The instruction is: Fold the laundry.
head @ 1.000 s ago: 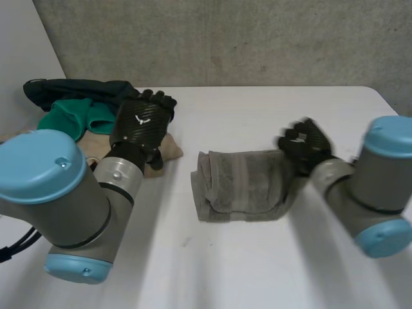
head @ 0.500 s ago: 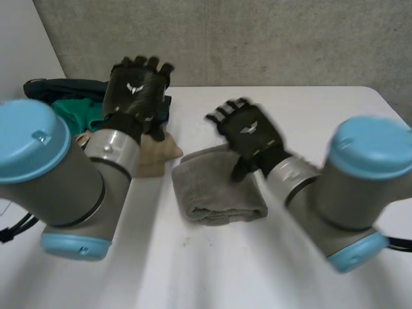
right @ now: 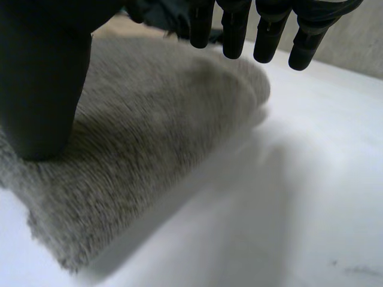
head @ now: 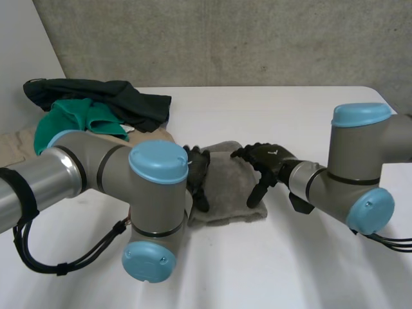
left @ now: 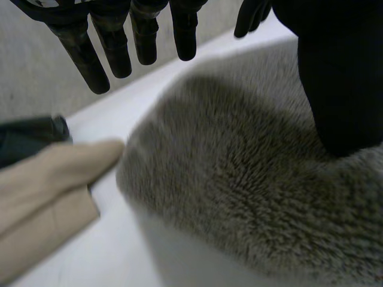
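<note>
A grey towel (head: 226, 187) lies folded in a small thick bundle in the middle of the white table (head: 290, 270). My left hand (head: 198, 174) is at the towel's left side, its fingers (left: 108, 48) straight above the pile (left: 239, 179) and its thumb (left: 341, 89) resting on it. My right hand (head: 265, 165) is at the towel's right side. Its fingers (right: 263, 30) hang straight over the towel (right: 149, 137) and its thumb (right: 42, 78) presses the nap. Both hands are open, and neither curls round the cloth.
A heap of laundry sits at the back left: a dark garment (head: 109, 96), a teal one (head: 71, 119) and a beige cloth (head: 16, 138), whose edge (left: 42, 185) lies close to the towel. A concrete wall (head: 257, 38) runs behind the table.
Both arms have swung down and inward from raised poses, so the hands now flank the towel. The towel is folded narrower than a second ago.
</note>
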You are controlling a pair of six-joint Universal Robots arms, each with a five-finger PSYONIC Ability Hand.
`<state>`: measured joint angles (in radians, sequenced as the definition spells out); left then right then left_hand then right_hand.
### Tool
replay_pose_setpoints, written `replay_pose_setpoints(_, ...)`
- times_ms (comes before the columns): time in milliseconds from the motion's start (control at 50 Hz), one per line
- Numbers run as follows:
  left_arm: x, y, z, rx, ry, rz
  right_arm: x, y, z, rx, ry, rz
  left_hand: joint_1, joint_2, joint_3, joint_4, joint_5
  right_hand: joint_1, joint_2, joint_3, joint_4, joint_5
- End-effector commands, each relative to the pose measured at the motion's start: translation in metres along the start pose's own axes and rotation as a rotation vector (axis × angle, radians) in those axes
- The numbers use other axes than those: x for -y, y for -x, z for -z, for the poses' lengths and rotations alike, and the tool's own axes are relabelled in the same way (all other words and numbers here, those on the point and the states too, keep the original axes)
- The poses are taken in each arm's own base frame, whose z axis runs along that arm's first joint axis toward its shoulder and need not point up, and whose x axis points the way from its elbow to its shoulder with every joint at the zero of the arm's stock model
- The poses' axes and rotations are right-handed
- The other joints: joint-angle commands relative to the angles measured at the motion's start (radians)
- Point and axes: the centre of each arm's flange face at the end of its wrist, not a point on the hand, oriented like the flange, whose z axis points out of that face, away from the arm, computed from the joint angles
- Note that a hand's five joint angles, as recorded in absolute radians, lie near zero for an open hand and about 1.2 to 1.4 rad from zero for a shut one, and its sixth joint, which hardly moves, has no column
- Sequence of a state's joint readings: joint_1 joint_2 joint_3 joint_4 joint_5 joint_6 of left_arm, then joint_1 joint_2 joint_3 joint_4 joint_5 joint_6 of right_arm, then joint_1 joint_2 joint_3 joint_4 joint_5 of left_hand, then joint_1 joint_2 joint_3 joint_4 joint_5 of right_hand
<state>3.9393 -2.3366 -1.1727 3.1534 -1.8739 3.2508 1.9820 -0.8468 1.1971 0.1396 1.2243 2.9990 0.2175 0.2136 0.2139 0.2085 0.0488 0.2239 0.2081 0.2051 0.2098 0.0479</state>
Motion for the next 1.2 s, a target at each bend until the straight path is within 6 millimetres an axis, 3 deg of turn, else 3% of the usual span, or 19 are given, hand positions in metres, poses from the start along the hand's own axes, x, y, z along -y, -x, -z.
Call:
replay_pose_setpoints(20,-0.020,0.007,0.001,0.003,0.088,-0.029,-0.014,-0.004,-0.008,-0.052,0.042,0.105,-0.007,-0.003,-0.003,0.002,-0.013,0.137,0.153,0.156,0.151,0.138)
replay_pose_setpoints(120,-0.011,0.009,0.003,-0.021,0.072,-0.022,0.000,-0.007,0.002,-0.111,0.021,0.212,-0.007,-0.003,-0.003,0.002,-0.013,0.202,0.217,0.220,0.216,0.203)
replay_pose_setpoints(240,0.040,0.019,0.015,-0.084,-0.075,0.018,0.020,-0.010,0.023,-0.170,-0.074,0.214,-0.013,-0.009,-0.009,-0.004,-0.019,0.164,0.179,0.182,0.178,0.165)
replay_pose_setpoints(340,0.085,0.047,0.024,-0.133,-0.205,0.048,0.020,-0.010,0.038,-0.214,-0.137,0.137,-0.007,-0.003,-0.003,0.002,-0.013,0.093,0.109,0.112,0.107,0.095)
replay_pose_setpoints(420,0.103,0.052,0.028,-0.235,-0.269,0.042,0.007,-0.008,0.047,-0.201,-0.112,0.028,0.011,0.014,0.014,0.020,0.005,0.026,0.041,0.044,0.040,0.027)
replay_pose_setpoints(580,0.119,0.044,0.042,-0.481,-0.330,0.017,-0.020,0.003,0.046,-0.104,-0.063,-0.120,0.017,0.020,0.020,0.026,0.011,0.026,0.041,0.044,0.040,0.027)
replay_pose_setpoints(840,0.117,0.040,0.048,-0.498,-0.323,0.015,-0.045,0.012,0.006,-0.029,-0.073,-0.172,0.011,0.015,0.014,0.020,0.005,0.078,0.094,0.097,0.092,0.080)
replay_pose_setpoints(880,0.116,0.040,0.047,-0.498,-0.320,0.015,-0.047,0.015,-0.001,-0.023,-0.068,-0.163,0.011,0.015,0.014,0.020,0.005,0.265,0.281,0.284,0.279,0.267)
replay_pose_setpoints(920,0.115,0.039,0.047,-0.499,-0.314,0.016,-0.046,0.014,-0.004,-0.023,-0.075,-0.159,0.008,0.012,0.011,0.017,0.002,0.748,0.764,0.767,0.762,0.749)
replay_pose_setpoints(940,0.114,0.039,0.048,-0.500,-0.312,0.017,-0.046,0.012,-0.005,-0.026,-0.081,-0.158,0.008,0.012,0.011,0.017,0.002,1.168,1.184,1.187,1.182,1.170)
replay_pose_setpoints(1080,0.114,0.040,0.049,-0.501,-0.316,0.016,-0.022,-0.001,-0.007,-0.085,-0.183,-0.133,0.005,0.009,0.008,0.014,-0.001,1.172,1.188,1.191,1.186,1.174)
replay_pose_setpoints(1160,0.115,0.039,0.049,-0.502,-0.319,0.015,0.005,-0.050,-0.006,-0.216,-0.286,-0.139,0.002,0.006,0.006,0.011,-0.004,1.172,1.188,1.191,1.186,1.174)
replay_pose_setpoints(1180,0.116,0.039,0.049,-0.501,-0.320,0.015,0.011,-0.080,-0.005,-0.282,-0.316,-0.146,0.002,0.006,0.005,0.011,-0.004,1.172,1.188,1.191,1.186,1.174)
replay_pose_setpoints(1200,0.117,0.039,0.050,-0.502,-0.325,0.014,0.014,-0.096,-0.004,-0.317,-0.329,-0.150,0.002,0.006,0.005,0.011,-0.004,1.172,1.188,1.191,1.186,1.174)
